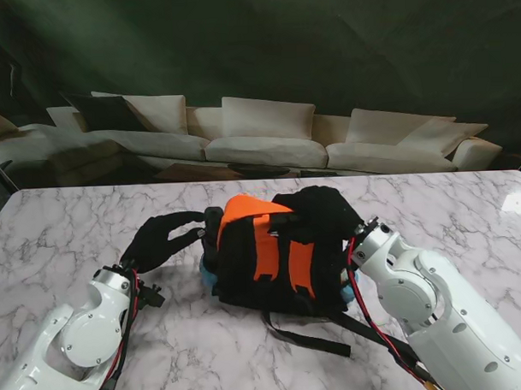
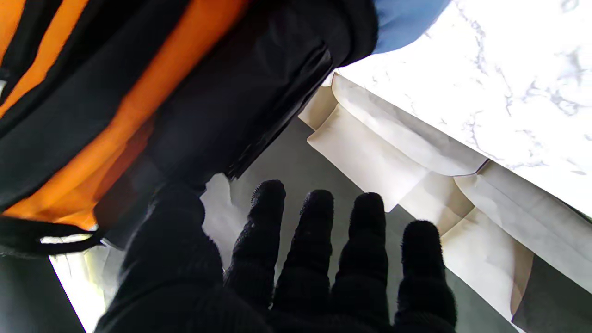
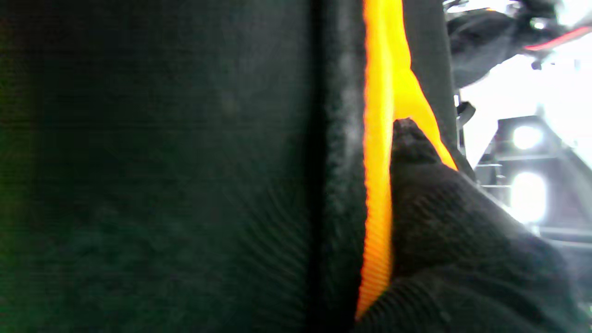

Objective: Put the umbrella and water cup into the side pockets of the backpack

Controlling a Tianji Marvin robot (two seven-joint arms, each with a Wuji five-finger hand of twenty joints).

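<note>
Two hands at backpack (image 1: 271,263): left hand (image 1: 163,237) open at 9 o'clock beside pocketed dark cylinder (image 1: 212,235); right hand (image 1: 329,211) pressed on top, grip unclear.

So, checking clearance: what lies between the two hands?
The stand view shows the backpack lying between left hand and right hand.

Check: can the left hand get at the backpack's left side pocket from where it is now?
Probably yes. The left hand is open, fingers spread, right beside the backpack. Nothing lies between them, but a dark object already sits in the blue pocket at that side.
</note>
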